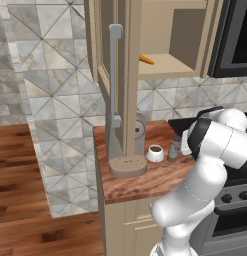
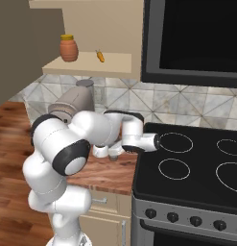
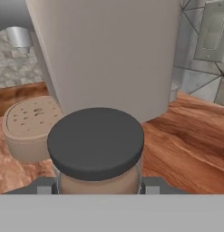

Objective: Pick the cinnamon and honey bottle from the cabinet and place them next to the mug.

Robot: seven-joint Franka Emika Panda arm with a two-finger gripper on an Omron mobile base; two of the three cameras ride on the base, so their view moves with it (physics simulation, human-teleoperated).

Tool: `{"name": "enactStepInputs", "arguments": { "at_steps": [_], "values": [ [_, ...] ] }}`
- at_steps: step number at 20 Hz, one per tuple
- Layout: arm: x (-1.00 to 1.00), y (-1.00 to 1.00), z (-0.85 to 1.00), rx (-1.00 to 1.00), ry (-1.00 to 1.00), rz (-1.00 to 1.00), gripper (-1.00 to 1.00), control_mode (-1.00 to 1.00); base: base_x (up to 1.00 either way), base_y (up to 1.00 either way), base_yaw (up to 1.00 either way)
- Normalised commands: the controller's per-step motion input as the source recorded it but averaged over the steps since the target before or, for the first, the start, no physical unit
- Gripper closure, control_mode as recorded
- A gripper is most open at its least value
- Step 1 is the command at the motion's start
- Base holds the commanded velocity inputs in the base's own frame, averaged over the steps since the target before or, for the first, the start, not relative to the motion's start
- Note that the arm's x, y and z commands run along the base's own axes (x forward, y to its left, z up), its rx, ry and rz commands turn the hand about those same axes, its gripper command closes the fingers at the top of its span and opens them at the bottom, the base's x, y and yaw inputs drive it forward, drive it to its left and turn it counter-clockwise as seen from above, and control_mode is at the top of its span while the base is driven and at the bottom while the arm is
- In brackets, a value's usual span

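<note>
My jaws pinch the cinnamon point(image 3: 95, 149), one finger on each side of its jar just under the dark cap; it stands upright on the wooden table point(image 1: 145, 182), just beside the mug point(image 1: 155, 153) (white, dark inside); past the mug sits a round brown speckled base point(image 1: 127, 165); the honey bottle point(image 2: 68, 48) rests on the shelf of the cabinet point(image 2: 86, 65), well above the table, with a thin orange pointed thing point(image 2: 100, 56) near it.
</note>
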Motion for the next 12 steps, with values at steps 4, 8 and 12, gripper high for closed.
{"name": "enactStepInputs", "arguments": {
  "at_steps": [4,8,12],
  "values": [
    [0.00,0.00,0.00,0.00,0.00,0.00,1.00,-1.00,0.00,0.00,0.00],
    [0.00,0.01,0.00,0.00,0.01,0.00,1.00,-1.00,0.00,0.00,0.00],
    [0.00,0.00,-0.05,-0.03,0.03,0.00,1.00,-1.00,0.00,0.00,0.00]
  ]
}}
